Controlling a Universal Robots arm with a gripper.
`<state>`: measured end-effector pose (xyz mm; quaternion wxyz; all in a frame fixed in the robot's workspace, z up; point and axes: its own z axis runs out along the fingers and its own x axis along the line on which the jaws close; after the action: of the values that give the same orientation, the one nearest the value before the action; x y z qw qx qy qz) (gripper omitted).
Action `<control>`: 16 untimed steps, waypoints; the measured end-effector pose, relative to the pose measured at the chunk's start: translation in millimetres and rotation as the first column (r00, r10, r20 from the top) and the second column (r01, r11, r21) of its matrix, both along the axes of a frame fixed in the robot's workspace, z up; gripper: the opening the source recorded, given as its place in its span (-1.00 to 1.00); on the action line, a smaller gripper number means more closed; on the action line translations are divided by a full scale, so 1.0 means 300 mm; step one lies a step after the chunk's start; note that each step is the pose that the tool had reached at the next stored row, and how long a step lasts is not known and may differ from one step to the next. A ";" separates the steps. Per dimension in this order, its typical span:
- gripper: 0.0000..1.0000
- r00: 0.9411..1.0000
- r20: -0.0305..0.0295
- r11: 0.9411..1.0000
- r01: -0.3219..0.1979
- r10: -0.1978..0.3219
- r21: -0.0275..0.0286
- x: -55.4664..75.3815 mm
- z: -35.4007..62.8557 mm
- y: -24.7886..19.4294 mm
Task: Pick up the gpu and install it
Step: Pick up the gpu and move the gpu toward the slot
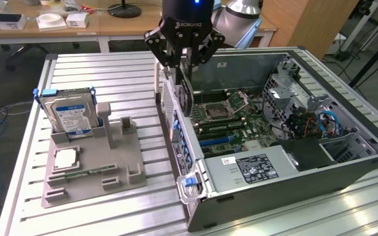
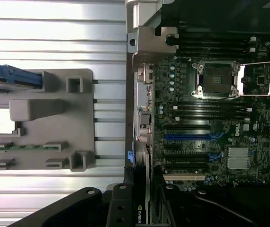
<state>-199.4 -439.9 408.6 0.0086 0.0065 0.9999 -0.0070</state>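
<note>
My gripper [image 1: 183, 60] hangs over the open computer case [image 1: 346, 169], shut on the gpu [image 1: 185, 91]. The gpu is a thin black card held on edge, hanging down from the fingers. It sits just inside the case wall on the exterior view's left, above the motherboard [image 1: 232, 125]. In the wrist view the gpu [image 2: 140, 189] runs edge-on between my gripper [image 2: 142, 210] fingers. There it lies along the case wall, beside the blue expansion slot [image 2: 192, 137] and the black slots near it.
A grey holder tray [image 1: 120, 157] lies on the slatted table on the exterior view's left. It carries an upright hard drive [image 1: 71, 114], a processor chip [image 1: 65, 158] and a green memory stick [image 1: 87, 173]. A power supply [image 1: 255, 169] and drive cages [image 1: 294, 93] crowd the case.
</note>
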 end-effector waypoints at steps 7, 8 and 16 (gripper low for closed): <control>-0.47 1.000 -0.001 1.000 0.000 0.000 0.000 0.050 0.000 0.000; -0.47 1.000 -0.001 1.000 0.000 0.000 0.000 0.057 0.000 0.000; -0.47 1.000 -0.001 1.000 0.000 0.000 0.000 0.103 0.000 0.000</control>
<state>-168.5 -439.8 408.6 0.0082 0.0065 0.9999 -0.0070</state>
